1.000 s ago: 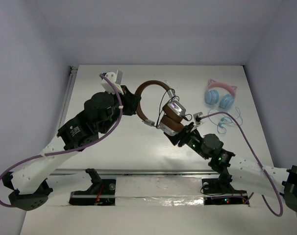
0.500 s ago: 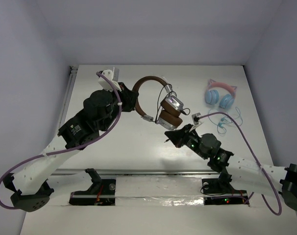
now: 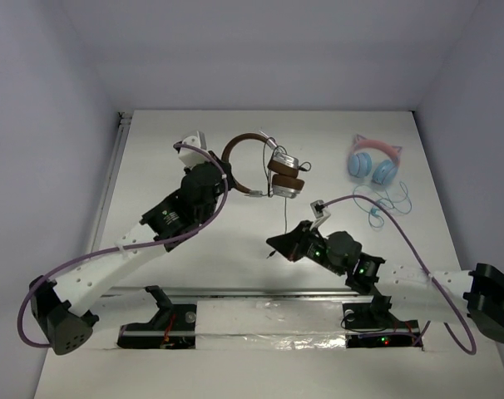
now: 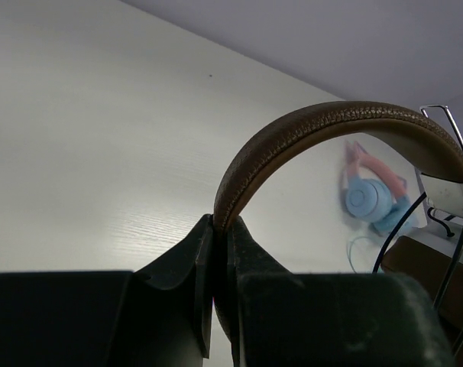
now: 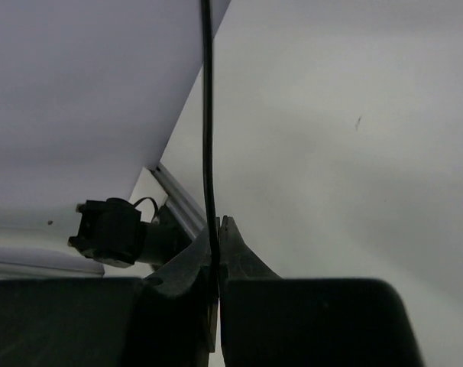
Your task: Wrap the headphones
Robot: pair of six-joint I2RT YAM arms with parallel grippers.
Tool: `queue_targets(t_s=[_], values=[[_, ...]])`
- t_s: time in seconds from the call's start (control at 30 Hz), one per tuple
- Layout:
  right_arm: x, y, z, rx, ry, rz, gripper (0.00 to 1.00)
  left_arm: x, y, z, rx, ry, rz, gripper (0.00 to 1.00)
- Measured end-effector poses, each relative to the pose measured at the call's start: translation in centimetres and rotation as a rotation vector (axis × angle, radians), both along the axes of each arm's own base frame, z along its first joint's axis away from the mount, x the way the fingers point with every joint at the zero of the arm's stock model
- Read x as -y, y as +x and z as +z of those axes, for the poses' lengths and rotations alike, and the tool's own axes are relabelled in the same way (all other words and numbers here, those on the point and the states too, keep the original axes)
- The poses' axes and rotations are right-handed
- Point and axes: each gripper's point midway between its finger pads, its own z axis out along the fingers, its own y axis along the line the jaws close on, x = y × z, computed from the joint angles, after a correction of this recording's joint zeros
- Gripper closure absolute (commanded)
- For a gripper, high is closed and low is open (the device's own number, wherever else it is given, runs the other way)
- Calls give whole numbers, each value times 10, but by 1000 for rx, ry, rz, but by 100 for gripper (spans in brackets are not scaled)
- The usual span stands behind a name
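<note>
Upper centre of frame, over white counter [image 3: 318,133]: L pincer [image 4: 220,229] clamped on brown leather headband [image 4: 331,122] of silver-cupped headphones [image 3: 285,174]; lower down, R pincer [image 5: 217,227] pinches their thin black cable [image 5: 208,115].

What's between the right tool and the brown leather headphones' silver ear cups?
Only their thin black cable, pinched in the right tool; top external view shows it.

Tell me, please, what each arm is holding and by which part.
The left gripper clamps the headphones by the brown headband, while the right gripper pinches their thin black cable.
</note>
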Motion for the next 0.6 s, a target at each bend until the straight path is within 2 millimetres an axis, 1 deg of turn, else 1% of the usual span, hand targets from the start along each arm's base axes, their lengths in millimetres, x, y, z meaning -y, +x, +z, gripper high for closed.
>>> queue_targets(t_s=[0.07, 0.13, 0.2, 0.33, 0.43, 0.6], values=[[-6, -4, -3, -36, 15, 11, 99, -6, 6, -11, -5, -11, 52, 100], [-13, -7, -3, -68, 31, 19, 93, -11, 9, -17, -4, -21, 92, 100], [-19, -11, -1, -97, 60, 25, 91, -15, 12, -23, 5, -34, 129, 100], [-30, -18, 7, -140, 118, 47, 91, -21, 19, -37, 15, -41, 196, 100], [-36, -17, 20, -154, 159, 52, 94, -23, 22, -57, 8, -31, 228, 100], [-48, -12, 50, -139, 213, 58, 94, -28, 17, -97, -29, 9, 246, 100]])
